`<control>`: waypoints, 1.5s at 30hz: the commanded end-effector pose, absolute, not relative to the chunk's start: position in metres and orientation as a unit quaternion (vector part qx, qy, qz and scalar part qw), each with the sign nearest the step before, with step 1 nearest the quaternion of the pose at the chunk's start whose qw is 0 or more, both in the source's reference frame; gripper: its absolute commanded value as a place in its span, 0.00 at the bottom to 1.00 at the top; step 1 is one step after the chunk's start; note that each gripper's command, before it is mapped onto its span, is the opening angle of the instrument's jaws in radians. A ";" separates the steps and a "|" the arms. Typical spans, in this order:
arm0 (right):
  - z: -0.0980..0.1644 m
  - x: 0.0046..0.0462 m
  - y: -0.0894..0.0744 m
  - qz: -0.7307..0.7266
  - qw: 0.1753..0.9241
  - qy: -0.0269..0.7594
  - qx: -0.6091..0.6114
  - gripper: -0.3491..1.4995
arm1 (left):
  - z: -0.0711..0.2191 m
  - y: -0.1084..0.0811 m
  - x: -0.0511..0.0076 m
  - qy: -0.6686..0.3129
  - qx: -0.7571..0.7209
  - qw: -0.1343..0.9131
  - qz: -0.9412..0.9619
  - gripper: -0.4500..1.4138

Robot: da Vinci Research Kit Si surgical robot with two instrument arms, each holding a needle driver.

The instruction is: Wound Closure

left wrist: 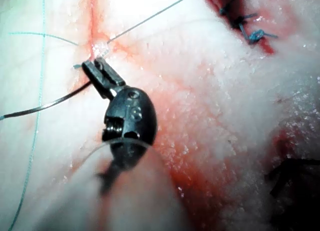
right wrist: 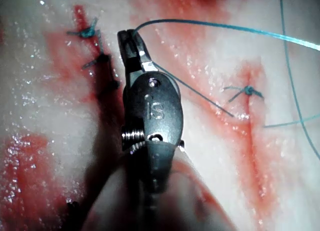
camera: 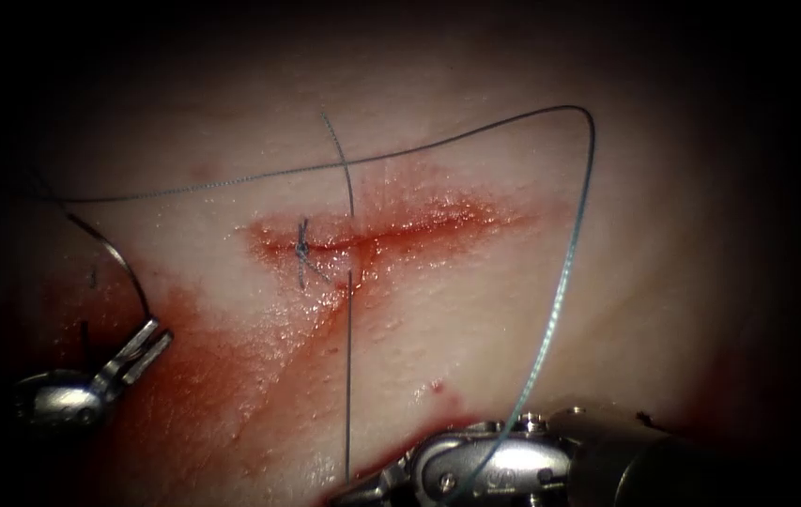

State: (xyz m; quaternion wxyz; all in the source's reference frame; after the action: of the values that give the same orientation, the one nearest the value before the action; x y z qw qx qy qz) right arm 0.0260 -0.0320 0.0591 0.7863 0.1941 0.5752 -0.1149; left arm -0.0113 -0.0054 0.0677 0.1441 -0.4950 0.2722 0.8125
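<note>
Endoscope view: we see the left end effector (camera: 146, 343) clenched on the thin curved steel needle (camera: 114, 253), clear of the pale pork tissue (camera: 475, 310); the right end effector (camera: 367, 488), partly cut off, grips the blue thread (camera: 560, 291).

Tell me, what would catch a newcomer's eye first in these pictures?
Probably the red cut across the middle of the pale tissue, with one blue knot already tied across it at its left end. Next, the long thread sweeping in a wide arc on the right, down to the right hand, shut on it. At lower left, the left hand grips the curved needle at its end, clear of the tissue.
</note>
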 end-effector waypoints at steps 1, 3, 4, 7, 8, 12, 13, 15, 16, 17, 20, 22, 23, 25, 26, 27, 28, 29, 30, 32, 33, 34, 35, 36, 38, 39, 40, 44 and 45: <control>0.059 0.0271 -0.032 -0.099 0.788 0.573 0.205 0.45 | 0.068 -0.003 -0.0121 0.273 -0.494 0.138 0.814 0.00; 0.059 0.0270 -0.031 -0.065 0.782 0.581 0.214 0.95 | 0.067 0.002 -0.0127 0.291 -0.493 0.124 0.811 0.00; 0.059 0.0270 -0.031 -0.065 0.782 0.581 0.214 0.95 | 0.067 0.002 -0.0127 0.291 -0.493 0.124 0.811 0.00; 0.058 0.0263 -0.030 -0.037 0.779 0.595 0.194 0.99 | 0.065 0.006 -0.0133 0.311 -0.499 0.118 0.800 0.00; 0.058 0.0260 -0.030 -0.035 0.778 0.596 0.195 0.99 | 0.065 0.007 -0.0136 0.316 -0.504 0.116 0.795 0.00; 0.057 0.0244 -0.029 -0.017 0.786 0.589 0.187 0.99 | 0.062 0.010 -0.0147 0.328 -0.513 0.097 0.787 0.00; 0.056 0.0236 -0.028 -0.022 0.788 0.589 0.177 0.99 | 0.061 0.011 -0.0153 0.330 -0.515 0.085 0.786 0.00; 0.056 0.0227 -0.027 -0.020 0.792 0.587 0.170 0.99 | 0.060 0.012 -0.0160 0.334 -0.522 0.065 0.782 0.00; 0.056 0.0224 -0.027 -0.023 0.793 0.586 0.165 0.99 | 0.060 0.013 -0.0165 0.338 -0.524 0.050 0.780 0.00; 0.056 0.0220 -0.027 -0.021 0.795 0.585 0.160 0.99 | 0.059 0.013 -0.0168 0.339 -0.527 0.044 0.778 0.00; 0.055 0.0210 -0.026 -0.018 0.800 0.581 0.147 0.99 | 0.058 0.017 -0.0180 0.342 -0.549 0.019 0.762 0.00; 0.055 0.0202 -0.026 -0.010 0.806 0.575 0.141 0.99 | 0.058 0.019 -0.0188 0.340 -0.563 0.015 0.753 0.00; 0.055 0.0198 -0.026 -0.009 0.808 0.573 0.136 0.99 | 0.058 0.020 -0.0194 0.339 -0.570 0.015 0.748 0.00; 0.055 0.0184 -0.025 0.008 0.821 0.558 0.116 0.99 | 0.058 0.023 -0.0210 0.343 -0.584 0.013 0.736 0.00; 0.055 0.0184 -0.025 0.008 0.821 0.558 0.116 0.99 | 0.058 0.023 -0.0210 0.343 -0.584 0.013 0.736 0.00; 0.055 0.0173 -0.025 0.012 0.828 0.550 0.103 0.99 | 0.058 0.024 -0.0230 0.338 -0.600 -0.002 0.725 0.00; 0.055 0.0169 -0.025 0.017 0.831 0.546 0.100 0.99 | 0.059 0.024 -0.0238 0.328 -0.607 -0.012 0.724 0.00; 0.055 0.0169 -0.025 0.017 0.831 0.546 0.100 0.99 | 0.059 0.024 -0.0238 0.328 -0.607 -0.012 0.724 0.00; 0.055 0.0157 -0.025 0.027 0.838 0.537 0.091 0.99 | 0.060 0.024 -0.0255 0.315 -0.620 -0.024 0.718 0.00; 0.055 0.0151 -0.025 0.033 0.842 0.531 0.086 0.99 | 0.060 0.024 -0.0262 0.314 -0.627 -0.029 0.712 0.00; 0.055 0.0145 -0.025 0.040 0.847 0.525 0.079 0.99 | 0.061 0.023 -0.0270 0.313 -0.633 -0.036 0.707 0.00; 0.055 0.0130 -0.025 0.057 0.857 0.508 0.063 0.97 | 0.062 0.022 -0.0281 0.308 -0.633 -0.048 0.708 0.00; 0.055 0.0130 -0.025 0.057 0.857 0.508 0.063 0.97 | 0.062 0.022 -0.0281 0.308 -0.633 -0.048 0.708 0.00; 0.055 0.0123 -0.025 0.065 0.862 0.500 0.055 0.97 | 0.063 0.021 -0.0288 0.303 -0.636 -0.053 0.707 0.00; 0.055 0.0098 -0.024 0.094 0.879 0.467 0.021 0.97 | 0.065 0.020 -0.0300 0.284 -0.636 -0.064 0.715 0.00; 0.055 0.0081 -0.024 0.120 0.891 0.437 -0.010 0.97 | 0.067 0.019 -0.0306 0.268 -0.632 -0.067 0.724 0.00; 0.055 0.0073 -0.024 0.132 0.896 0.424 -0.024 0.97 | 0.068 0.019 -0.0309 0.262 -0.632 -0.067 0.727 0.00; 0.053 0.0026 -0.024 0.158 0.939 0.299 -0.062 0.96 | 0.073 0.018 -0.0319 0.228 -0.623 -0.063 0.745 0.00; 0.053 0.0020 -0.024 0.157 0.943 0.288 -0.064 0.96 | 0.074 0.018 -0.0317 0.220 -0.619 -0.062 0.751 0.00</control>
State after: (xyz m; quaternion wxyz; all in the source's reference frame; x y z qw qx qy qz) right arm 0.0011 -0.0245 0.0524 0.9454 -0.0650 0.2772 0.1586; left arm -0.0310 0.0174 0.0745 -0.0628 -0.6149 0.2170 0.7556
